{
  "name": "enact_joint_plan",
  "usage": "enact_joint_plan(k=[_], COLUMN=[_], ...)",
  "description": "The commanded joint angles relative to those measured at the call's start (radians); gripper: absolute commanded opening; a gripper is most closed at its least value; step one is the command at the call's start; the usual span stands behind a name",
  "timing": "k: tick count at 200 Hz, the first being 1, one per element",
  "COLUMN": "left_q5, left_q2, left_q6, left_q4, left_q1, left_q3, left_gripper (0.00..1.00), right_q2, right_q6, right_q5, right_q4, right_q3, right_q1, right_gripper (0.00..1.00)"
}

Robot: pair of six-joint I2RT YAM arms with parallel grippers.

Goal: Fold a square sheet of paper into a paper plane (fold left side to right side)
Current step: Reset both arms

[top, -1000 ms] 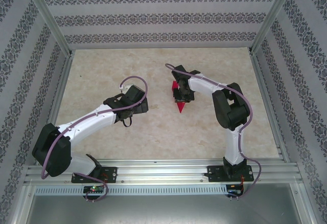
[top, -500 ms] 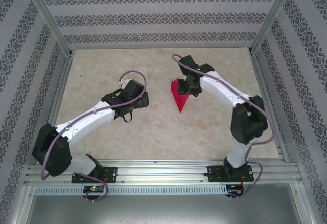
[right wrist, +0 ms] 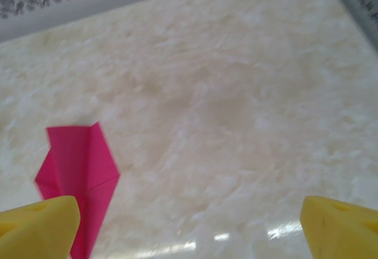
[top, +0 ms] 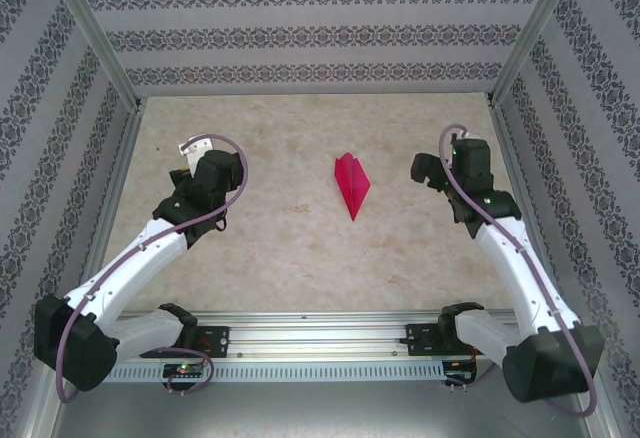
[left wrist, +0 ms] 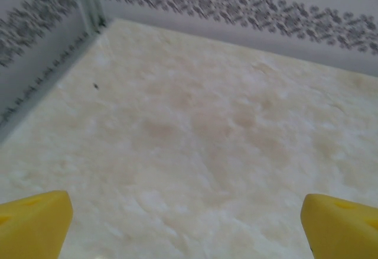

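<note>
Beige marbled table (top: 300, 248), patterned walls (top: 320, 38); the paper plane (top: 351, 184) lies at table centre. Since the earlier frame, the right gripper (right wrist: 189, 223) has let go of it and retreated rightward, the left gripper (left wrist: 189, 223) leftward; both stand with jaws spread, empty.

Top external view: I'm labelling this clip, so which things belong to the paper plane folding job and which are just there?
Job in hand:
paper plane, folded, lying free mid-table
left gripper, open
right gripper, open

Just there:
marbled table
patterned walls
aluminium frame
</note>
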State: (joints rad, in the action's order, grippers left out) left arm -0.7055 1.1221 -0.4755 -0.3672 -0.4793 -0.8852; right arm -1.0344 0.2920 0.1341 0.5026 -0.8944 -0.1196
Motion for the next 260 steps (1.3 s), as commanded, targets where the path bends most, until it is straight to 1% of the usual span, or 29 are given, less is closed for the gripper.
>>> enact_joint_plan(k=[1, 19, 36, 54, 73, 86, 104, 113, 126, 139, 159, 167, 185, 204, 210, 220, 225, 229, 239, 249, 257, 260], left_q5=[-0.15, -0.154, -0.133, -0.079, -0.012, 0.055, 0.115, 0.126, 0.165, 0.22, 0.29, 0.3, 0.343, 0.401, 0.412, 0.423, 0.422, 0.43, 0.473, 0.477, 0.485, 0.498], left_q2=[-0.022, -0.021, -0.013, -0.008, -0.009, -0.005, 0.01, 0.022, 0.043, 0.075, 0.157, 0.194, 0.253, 0.324, 0.359, 0.431, 0.458, 0.453, 0.417, 0.451, 0.43, 0.429], left_q6=[0.19, 0.238, 0.26, 0.306, 0.337, 0.371, 0.417, 0.427, 0.443, 0.463, 0.495, 0.502, 0.512, 0.496, 0.491, 0.484, 0.486, 0.485, 0.483, 0.485, 0.471, 0.47], left_q4=[0.213, 0.271, 0.304, 0.405, 0.537, 0.641, 0.773, 0.829, 0.9, 0.982, 1.101, 1.144, 1.228, 1.303, 1.347, 1.435, 1.483, 1.472, 1.331, 1.342, 1.213, 1.206], left_q1=[0.028, 0.055, 0.092, 0.134, 0.17, 0.194, 0.223, 0.234, 0.255, 0.272, 0.29, 0.296, 0.31, 0.334, 0.341, 0.351, 0.355, 0.358, 0.365, 0.371, 0.381, 0.387], left_q3=[0.095, 0.148, 0.19, 0.269, 0.354, 0.409, 0.473, 0.495, 0.521, 0.546, 0.565, 0.569, 0.573, 0.58, 0.589, 0.603, 0.601, 0.594, 0.558, 0.532, 0.485, 0.486], left_gripper=[1.0, 1.0, 1.0, 1.0, 1.0, 1.0, 1.0, 1.0, 1.0, 1.0, 1.0, 1.0, 1.0, 1.0, 1.0, 1.0, 1.0, 1.0, 1.0, 1.0, 1.0, 1.0], right_q2=[0.046, 0.049, 0.021, -0.036, -0.111, -0.158, -0.222, -0.239, -0.276, -0.295, -0.32, -0.321, -0.397, -0.491, -0.489, -0.457, -0.464, -0.477, -0.48, -0.464, -0.476, -0.478], right_q6=[-0.057, -0.082, -0.105, -0.142, -0.186, -0.219, -0.245, -0.264, -0.273, -0.28, -0.29, -0.284, -0.282, -0.273, -0.273, -0.28, -0.28, -0.275, -0.27, -0.275, -0.271, -0.271], right_q5=[0.082, 0.153, 0.165, 0.172, 0.159, 0.123, 0.079, 0.051, 0.017, -0.034, -0.101, -0.114, -0.139, -0.141, -0.147, -0.148, -0.148, -0.147, -0.142, -0.14, -0.138, -0.136], right_q4=[-0.246, -0.382, -0.534, -0.726, -0.893, -0.986, -1.117, -1.12, -1.188, -1.133, -1.138, -1.151, -1.367, -1.493, -1.472, -1.362, -1.375, -1.411, -1.42, -1.361, -1.4, -1.403], right_q3=[0.121, 0.233, 0.332, 0.423, 0.479, 0.502, 0.526, 0.513, 0.513, 0.475, 0.458, 0.464, 0.533, 0.542, 0.533, 0.506, 0.508, 0.515, 0.517, 0.502, 0.51, 0.511], right_q1=[0.057, 0.097, 0.13, 0.142, 0.148, 0.152, 0.156, 0.157, 0.16, 0.164, 0.166, 0.166, 0.164, 0.163, 0.165, 0.166, 0.167, 0.167, 0.168, 0.168, 0.169, 0.169], right_gripper=[0.98, 0.98, 0.98, 0.98, 0.98, 0.98, 0.98, 0.98, 0.98, 0.98, 0.98, 0.98, 0.98, 0.98, 0.98, 0.98, 0.98, 0.98, 0.98, 0.98, 0.98, 0.98])
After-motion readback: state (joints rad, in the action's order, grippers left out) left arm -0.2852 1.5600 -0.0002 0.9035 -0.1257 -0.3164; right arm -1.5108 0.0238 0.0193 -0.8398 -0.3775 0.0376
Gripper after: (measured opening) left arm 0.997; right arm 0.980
